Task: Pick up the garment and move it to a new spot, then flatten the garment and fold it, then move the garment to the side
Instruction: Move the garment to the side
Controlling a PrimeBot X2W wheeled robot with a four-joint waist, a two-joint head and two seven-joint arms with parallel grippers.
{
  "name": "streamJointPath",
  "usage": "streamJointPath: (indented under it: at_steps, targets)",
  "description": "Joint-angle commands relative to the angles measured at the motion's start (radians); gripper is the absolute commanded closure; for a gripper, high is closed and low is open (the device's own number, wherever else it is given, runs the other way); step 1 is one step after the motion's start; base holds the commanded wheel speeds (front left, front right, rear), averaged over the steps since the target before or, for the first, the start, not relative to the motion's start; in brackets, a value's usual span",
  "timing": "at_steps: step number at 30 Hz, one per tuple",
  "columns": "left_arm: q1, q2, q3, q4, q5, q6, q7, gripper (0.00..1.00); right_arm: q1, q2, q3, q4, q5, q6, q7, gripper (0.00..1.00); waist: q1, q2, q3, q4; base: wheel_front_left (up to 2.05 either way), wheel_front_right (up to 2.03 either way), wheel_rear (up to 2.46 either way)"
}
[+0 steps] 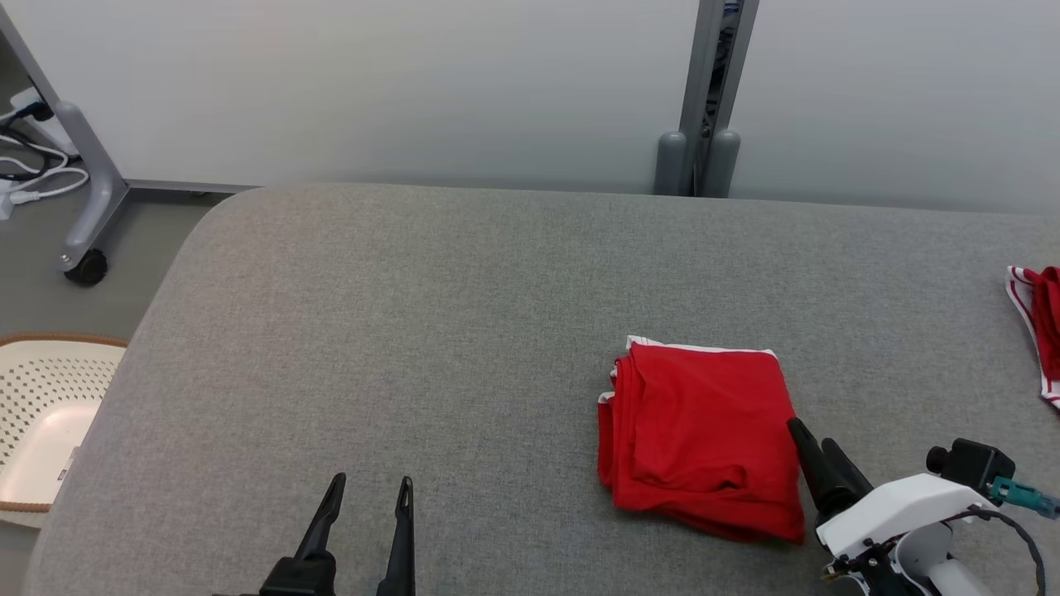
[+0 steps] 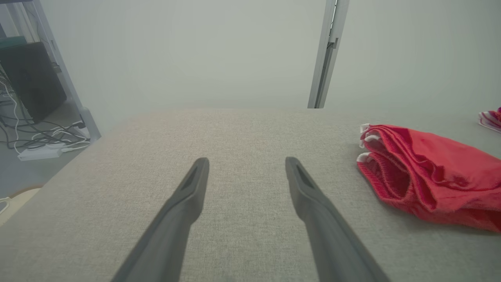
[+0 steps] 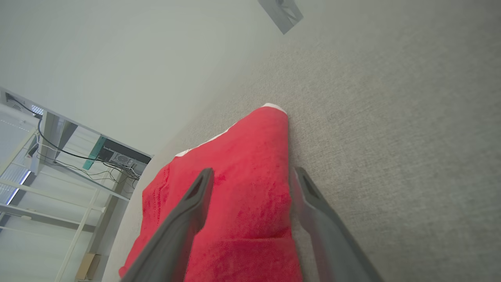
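Note:
The garment (image 1: 704, 430) is red with white trim and lies folded into a rough square on the grey table (image 1: 414, 331), right of centre. My right gripper (image 1: 811, 434) is open at the garment's right edge. In the right wrist view the right gripper (image 3: 252, 172) has one finger over the red garment (image 3: 242, 156) and the other over bare table beside its edge. My left gripper (image 1: 373, 480) is open at the near edge, well left of the garment. In the left wrist view, the left gripper (image 2: 246, 161) has nothing between its fingers, and the garment (image 2: 430, 176) lies off to the right.
Another red and white cloth (image 1: 1039, 323) lies at the table's far right edge. A white perforated basket (image 1: 41, 414) sits on the floor beyond the table's left edge. A wheeled stand leg (image 1: 83, 207) and cables are at the back left, and a grey post (image 1: 704, 124) stands behind the table.

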Motion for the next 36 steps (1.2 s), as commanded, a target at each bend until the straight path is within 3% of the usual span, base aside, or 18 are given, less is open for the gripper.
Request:
streamJointPath:
  at_steps: [1, 17, 18, 19, 21, 36]
  targets:
    - [-0.023, 0.004, 0.001, 0.001, -0.006, -0.002, -0.006, 0.0, -0.016, -0.016, 0.012, 0.019, 0.017, 0.0, 0.007, 0.0, 0.0, -0.0001, 0.017, 0.012, 0.0, 0.0, 0.0]
    - [-0.083, 0.004, -0.029, 0.004, 0.017, -0.004, -0.006, 0.0, -0.104, -0.042, 0.131, 0.115, 0.175, 0.0, 0.043, 0.0, 0.0, -0.0001, 0.09, 0.05, 0.0, 0.0, 0.0]
    - [-0.083, 0.004, -0.031, 0.005, 0.018, -0.003, -0.006, 0.0, -0.11, -0.044, 0.138, 0.113, 0.179, 0.0, 0.039, 0.16, 0.0, -0.0001, 0.093, 0.053, 0.0, 0.0, 0.0]
    - [-0.085, 0.004, -0.033, 0.005, 0.017, 0.0, -0.006, 0.0, -0.114, -0.047, 0.143, 0.109, 0.183, 0.0, 0.029, 0.63, 0.0, -0.0001, 0.095, 0.055, 0.0, 0.0, 0.0]
    - [-0.088, 0.004, -0.036, 0.004, 0.007, 0.004, -0.006, 0.0, -0.121, -0.061, 0.159, 0.103, 0.178, 0.0, 0.007, 1.0, 0.0, -0.0001, 0.1, 0.057, 0.0, 0.0, 0.0]
    - [-0.112, 0.003, -0.048, -0.013, 0.003, 0.01, -0.006, 0.0, -0.176, -0.124, 0.274, 0.079, 0.167, 0.0, -0.08, 1.0, 0.0, -0.0001, 0.123, 0.029, 0.0, 0.0, 0.0]
